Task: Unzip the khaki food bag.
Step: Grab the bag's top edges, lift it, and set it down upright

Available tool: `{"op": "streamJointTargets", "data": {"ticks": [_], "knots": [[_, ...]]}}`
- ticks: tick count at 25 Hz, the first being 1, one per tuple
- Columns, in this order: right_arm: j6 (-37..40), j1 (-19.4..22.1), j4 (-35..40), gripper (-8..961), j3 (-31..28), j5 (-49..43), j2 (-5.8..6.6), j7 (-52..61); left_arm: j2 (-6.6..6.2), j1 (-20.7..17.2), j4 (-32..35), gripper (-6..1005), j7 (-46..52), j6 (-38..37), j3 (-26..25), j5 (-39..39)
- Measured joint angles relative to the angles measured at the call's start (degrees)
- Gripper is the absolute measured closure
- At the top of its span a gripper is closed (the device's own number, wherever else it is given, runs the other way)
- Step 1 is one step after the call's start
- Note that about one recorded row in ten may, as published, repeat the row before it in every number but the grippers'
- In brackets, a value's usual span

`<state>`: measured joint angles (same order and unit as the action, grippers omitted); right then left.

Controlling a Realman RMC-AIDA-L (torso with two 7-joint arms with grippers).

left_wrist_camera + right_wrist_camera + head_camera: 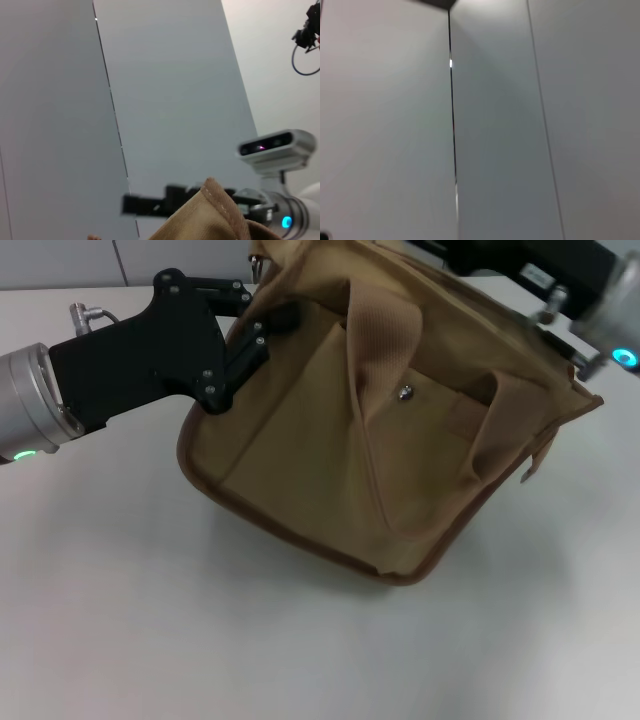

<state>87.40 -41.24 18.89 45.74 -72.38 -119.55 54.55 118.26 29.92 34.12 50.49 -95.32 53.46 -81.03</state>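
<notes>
The khaki food bag (330,440) stands tilted on the white table, its front pocket with the silver snap (406,392) facing me and a wide handle (365,360) draped over it. The top zipper faces away and is hidden. My left gripper (268,325) is shut on the bag's upper left end; a corner of that fabric shows in the left wrist view (212,212). My right gripper (490,260) reaches in behind the bag's top right, its fingertips hidden. The left wrist view also shows the right gripper (150,204) beyond the bag.
The white table (150,620) spreads out in front of and to the left of the bag. A grey panelled wall (495,125) stands behind the table. The right arm's wrist camera (272,146) shows above its gripper.
</notes>
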Motion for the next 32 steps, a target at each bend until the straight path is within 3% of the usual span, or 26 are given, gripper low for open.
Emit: {"op": "streamJointTargets", "data": {"ticks": [6,9,10,15,22,24,25,26,28,30,32], "knots": [[-5.87,1.25,8.78,124,9.82,-0.18,0.19,11.35,0.00,-0.01,0.64,927,-0.51,-0.19,0.20,-0.53],[-6.78,5.46,17.94,124,14.43,-3.54,0.31,19.91,0.03,-0.04,0.98,927,-0.61,-0.23,0.10,-0.61],[-6.60,9.59,26.23,124,15.67,-8.74,0.30,26.58,0.03,-0.04,0.98,927,-0.62,-0.10,-0.04,-0.63],[-5.09,16.19,39.17,124,15.49,-19.38,0.28,37.26,0.14,0.09,0.98,927,-0.80,0.55,0.00,-0.63],[-0.55,19.97,38.94,124,14.16,-20.40,-0.02,35.71,0.31,0.65,0.88,927,-0.92,0.88,0.02,-0.44],[-0.44,21.43,37.02,124,14.00,-16.30,-0.16,32.21,0.31,0.75,0.90,927,-1.06,0.90,0.07,-0.37],[-0.42,22.18,32.98,124,14.18,-8.54,-0.17,27.32,0.30,0.85,0.93,927,-1.31,0.89,0.19,-0.36],[-0.42,22.18,32.98,124,14.18,-8.54,-0.17,27.32,0.30,0.85,0.93,927,-1.31,0.89,0.19,-0.36],[-0.41,22.08,28.64,124,14.39,0.22,-0.12,22.07,0.30,0.91,0.93,927,-1.47,0.82,0.30,-0.39],[-1.71,20.15,24.39,124,14.45,6.27,-0.13,17.92,0.30,0.93,0.95,927,-1.52,0.69,0.77,-0.43],[-2.75,18.16,22.98,124,14.51,6.60,-0.13,17.57,0.29,0.94,0.96,927,-1.54,0.66,0.87,-0.44]]}}
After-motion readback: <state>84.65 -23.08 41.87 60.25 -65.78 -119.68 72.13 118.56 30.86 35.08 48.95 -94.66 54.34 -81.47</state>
